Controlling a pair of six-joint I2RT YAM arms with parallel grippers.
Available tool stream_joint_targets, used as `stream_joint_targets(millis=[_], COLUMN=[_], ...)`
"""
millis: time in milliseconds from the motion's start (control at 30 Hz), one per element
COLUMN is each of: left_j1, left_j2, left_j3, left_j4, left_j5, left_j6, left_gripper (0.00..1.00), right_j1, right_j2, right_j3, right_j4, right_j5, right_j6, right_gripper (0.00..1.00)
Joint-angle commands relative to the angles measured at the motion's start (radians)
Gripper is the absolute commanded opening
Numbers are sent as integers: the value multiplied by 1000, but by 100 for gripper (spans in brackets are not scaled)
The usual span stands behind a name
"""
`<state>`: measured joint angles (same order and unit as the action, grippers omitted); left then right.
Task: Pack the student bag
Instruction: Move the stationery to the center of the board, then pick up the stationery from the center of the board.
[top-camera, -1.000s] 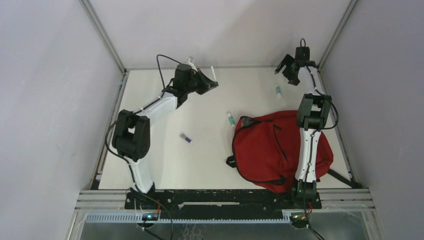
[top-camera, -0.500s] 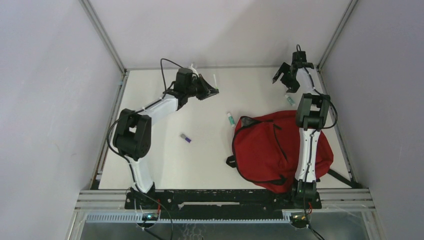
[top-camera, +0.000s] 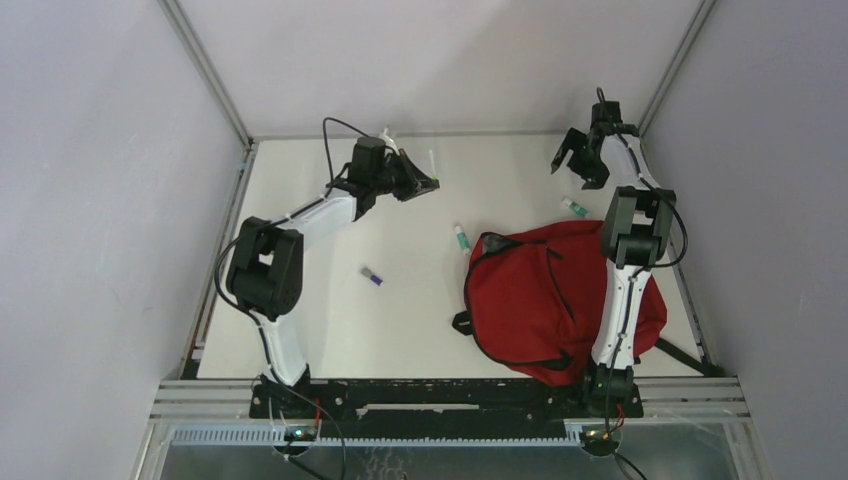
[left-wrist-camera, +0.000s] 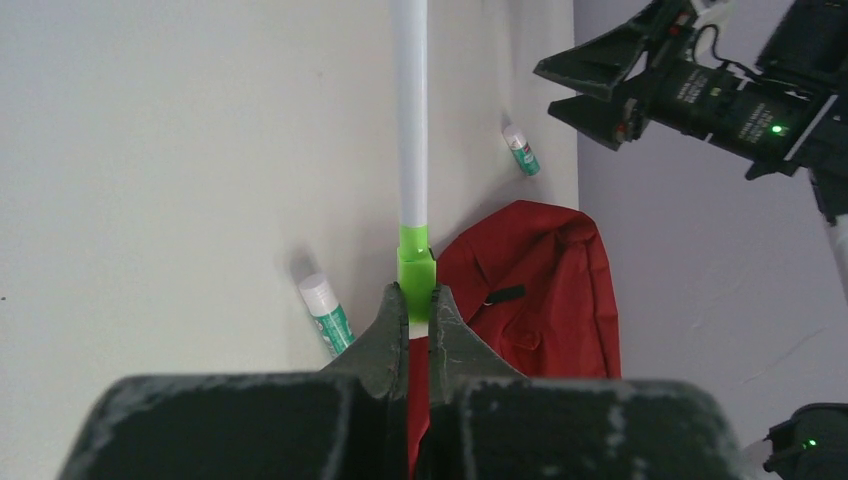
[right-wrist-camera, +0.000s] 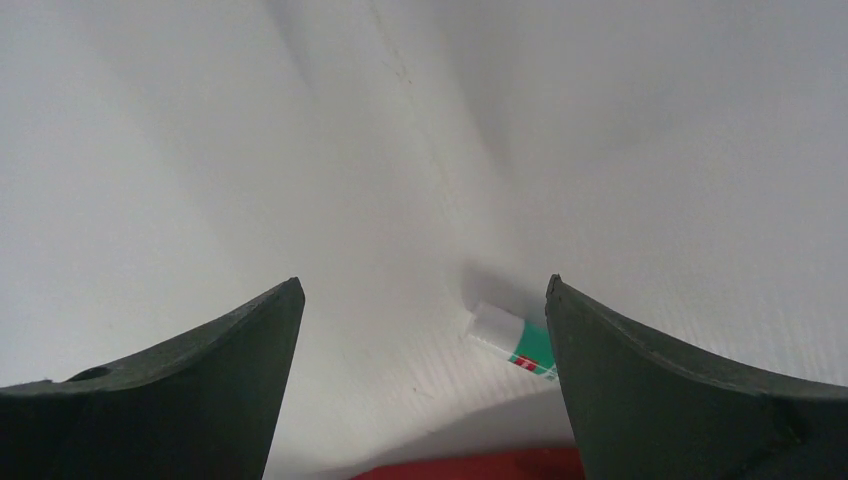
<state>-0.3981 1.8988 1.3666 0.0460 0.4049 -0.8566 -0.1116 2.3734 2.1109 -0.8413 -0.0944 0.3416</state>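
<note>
L jaws, far left, clamped on green end of white pen (left-wrist-camera: 410, 120), purple bit (top-camera: 371, 277) & glue stick (top-camera: 460, 237) mid desk (top-camera: 400, 330), red bag (top-camera: 530, 300) lying near-right on desk, R jaws wide apart by 2nd glue stick (top-camera: 574, 206).

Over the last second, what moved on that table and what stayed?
The green-and-white tube by the right arm shifted rightward and nearer, ending short of the red bag. The right jaws, wide open, moved nearer too. The left jaws, clamped on the white pen, eased slightly nearer. Nothing was grabbed or released. The bag, the other tube and the purple item stayed put.
</note>
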Motion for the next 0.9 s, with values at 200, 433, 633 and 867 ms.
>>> stream_joint_targets(millis=[200, 433, 633, 867], left_j1=[0, -1, 1, 0], left_j2=[4, -23, -50, -43], left_j3=[14, 14, 3, -9], left_j4=[34, 2, -25, -26], left_j5=[30, 30, 21, 31], left_j6=[-1, 26, 42, 33], left_gripper=[0, 0, 0, 0], right_j1=[9, 27, 30, 62], right_j2=[-37, -113, -183, -252], right_j3=[36, -163, -315, -421], right_j4=[-95, -42, -19, 8], right_j5=[50, 59, 46, 145], right_j6=[-125, -193, -224, -248], right_gripper=[100, 100, 100, 99])
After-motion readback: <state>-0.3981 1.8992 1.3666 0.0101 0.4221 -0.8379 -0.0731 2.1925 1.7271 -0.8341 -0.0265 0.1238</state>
